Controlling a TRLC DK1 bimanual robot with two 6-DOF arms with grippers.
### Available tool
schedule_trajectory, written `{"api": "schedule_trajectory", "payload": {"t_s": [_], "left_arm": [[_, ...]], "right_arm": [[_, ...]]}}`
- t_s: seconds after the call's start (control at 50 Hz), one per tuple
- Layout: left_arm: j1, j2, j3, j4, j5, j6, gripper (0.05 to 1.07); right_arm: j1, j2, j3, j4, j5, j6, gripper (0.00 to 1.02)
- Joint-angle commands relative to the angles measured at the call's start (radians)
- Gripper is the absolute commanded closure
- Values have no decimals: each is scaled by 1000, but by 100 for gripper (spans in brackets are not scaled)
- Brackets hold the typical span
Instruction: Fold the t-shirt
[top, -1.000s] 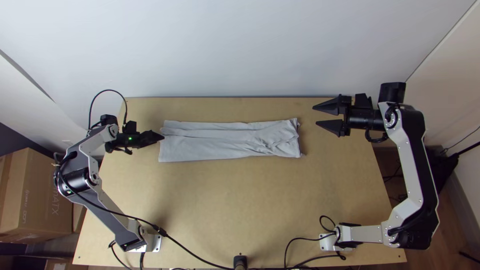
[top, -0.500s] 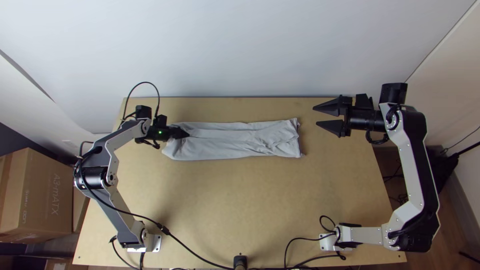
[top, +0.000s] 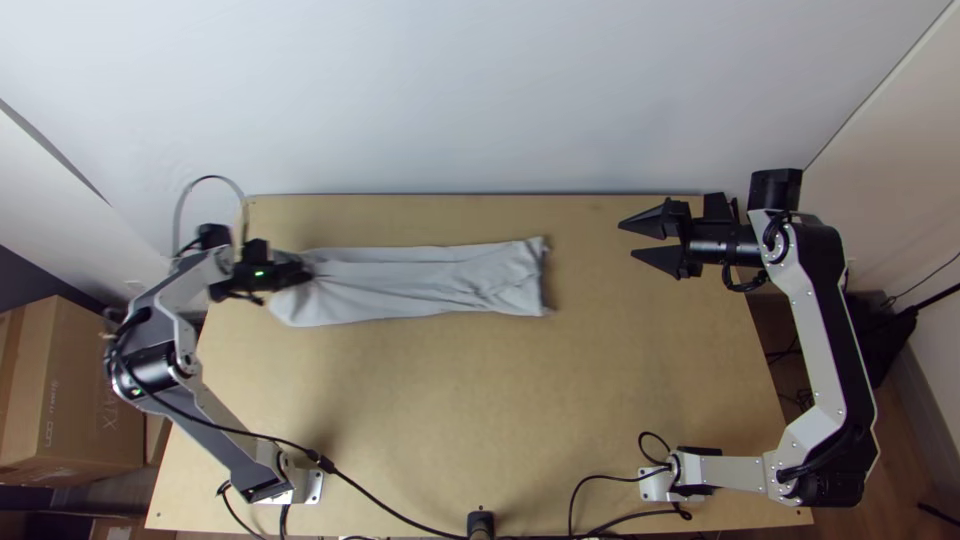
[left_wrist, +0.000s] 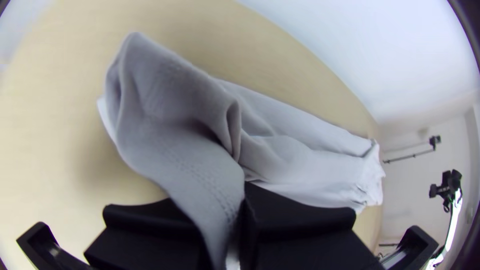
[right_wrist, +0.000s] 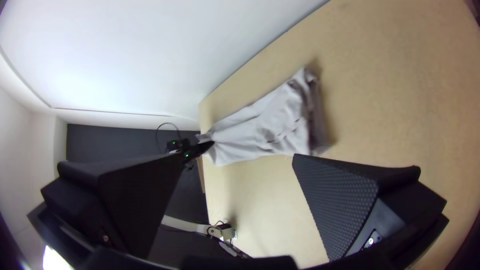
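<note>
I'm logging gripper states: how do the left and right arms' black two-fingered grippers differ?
The left gripper is shut on the light-grey cloth t-shirt; the right gripper is open and empty.
The left gripper is near the t-shirt's left end; the right gripper hangs beyond its right end.
Both are black.

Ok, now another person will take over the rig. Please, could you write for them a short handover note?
Left gripper: clamped on the t-shirt near its left end, cloth bunched there.
Right gripper: open and empty, off the strip's right end.
T-shirt: a long narrow strip on the far half of the table, creased toward its right end.
Done: narrowed to a strip, it seems.
Left to do: probably smooth the bunched end, then fold the strip shorter.
</note>
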Motion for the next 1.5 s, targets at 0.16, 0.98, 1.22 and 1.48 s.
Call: {"api": "schedule_trajectory", "payload": {"t_s": [0.16,0.98,1.22,1.48], "left_arm": [[194,-180,-10,-83,-244,252,105],[-697,-108,343,-386,-907,-9,105],[-756,116,631,-526,-907,-89,105],[-848,327,937,-711,-907,-173,105]], "right_arm": [[34,-7,-71,-6,265,-112,4],[11,-127,-176,-29,377,-168,4],[-11,-168,-218,-38,376,-180,4],[-23,-177,-248,-43,376,-191,4]]}}
